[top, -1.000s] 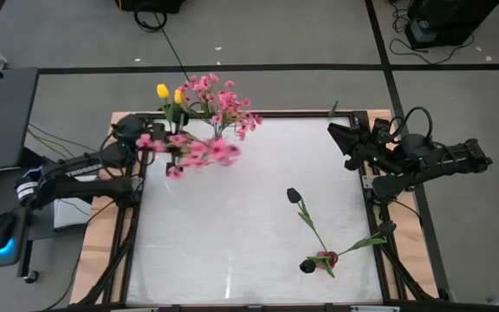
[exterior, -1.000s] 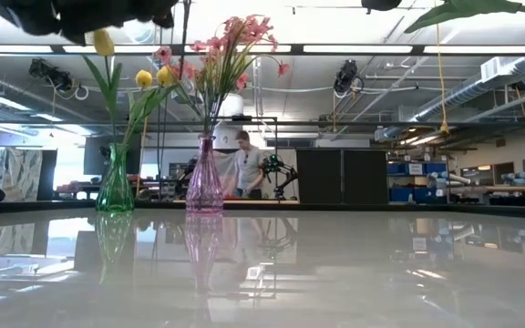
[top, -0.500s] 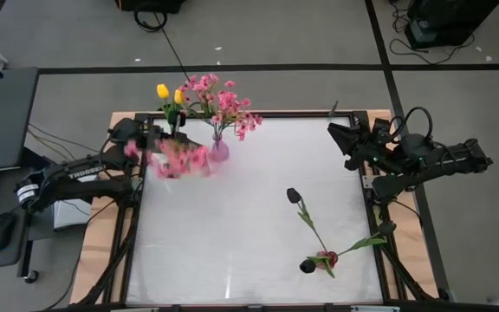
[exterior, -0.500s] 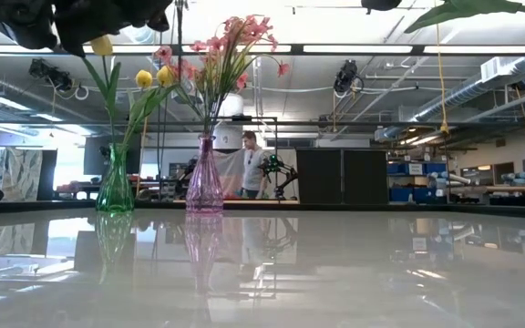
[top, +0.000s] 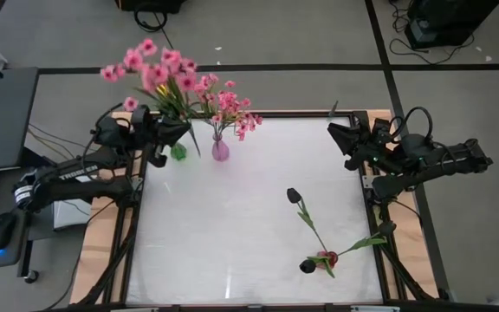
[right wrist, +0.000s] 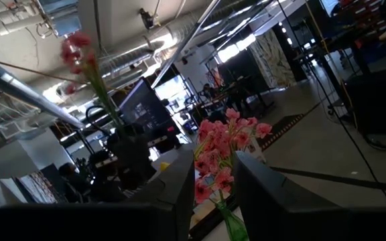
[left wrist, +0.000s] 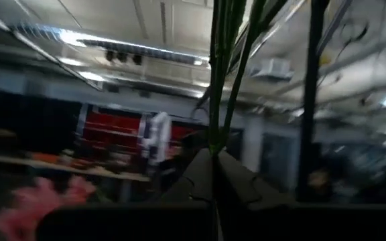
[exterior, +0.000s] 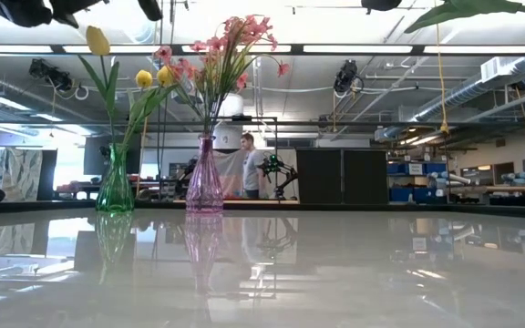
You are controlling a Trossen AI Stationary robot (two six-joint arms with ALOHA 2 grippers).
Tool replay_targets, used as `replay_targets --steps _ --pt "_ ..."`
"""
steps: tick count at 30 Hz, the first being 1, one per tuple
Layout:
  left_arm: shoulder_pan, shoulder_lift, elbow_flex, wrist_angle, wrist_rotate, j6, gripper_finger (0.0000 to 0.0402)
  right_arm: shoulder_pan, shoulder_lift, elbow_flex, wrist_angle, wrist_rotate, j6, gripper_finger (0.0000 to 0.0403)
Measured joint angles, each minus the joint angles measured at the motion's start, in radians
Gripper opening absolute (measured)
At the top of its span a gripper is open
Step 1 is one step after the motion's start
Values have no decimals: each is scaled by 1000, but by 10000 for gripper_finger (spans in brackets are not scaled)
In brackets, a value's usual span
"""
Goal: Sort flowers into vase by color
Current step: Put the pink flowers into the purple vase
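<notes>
Nearest the bench's (top: 232, 260) front edge, three dark tulips (top: 306, 227) are stood spread out in a small red vase, well apart from the pink vase (top: 220, 150) at the far side. That vase (exterior: 205, 179) is stood upright near the far edge with a spray of pink blossoms (top: 228, 108) already in it. Just beside it, toward the left arm, a green vase (exterior: 115, 181) is seen with yellow tulips (exterior: 97, 40) leaning out of it.

Above and beside the green vase, the left pincer (top: 165, 135) is clenched on the stems of a second pink spray (top: 152, 71); the stems (left wrist: 221, 73) are shown pinched between its closed fingers (left wrist: 236, 185), and the blossoms are lifted out beyond the bench's far left corner. From overhead, much of the green vase is hidden by this arm and its bouquet.

The right pincer (top: 338, 139) is parked at the far right edge of the bench, well away from the pink vase, its fingers (right wrist: 177, 187) parted and empty.

The bench top is white and glossy, with the vases mirrored in it. Beyond it, a workshop with ceiling lights, ducts and a person (exterior: 249, 164) behind the pink vase is visible.
</notes>
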Motion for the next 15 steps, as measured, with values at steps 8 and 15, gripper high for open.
replay_targets --steps 8,15 --pt "-95 -6 42 -138 -17 -283 8 0 0 0 0 0 0 114" --pt "-170 -10 138 -355 -237 -17 7 0 0 0 0 0 0 114"
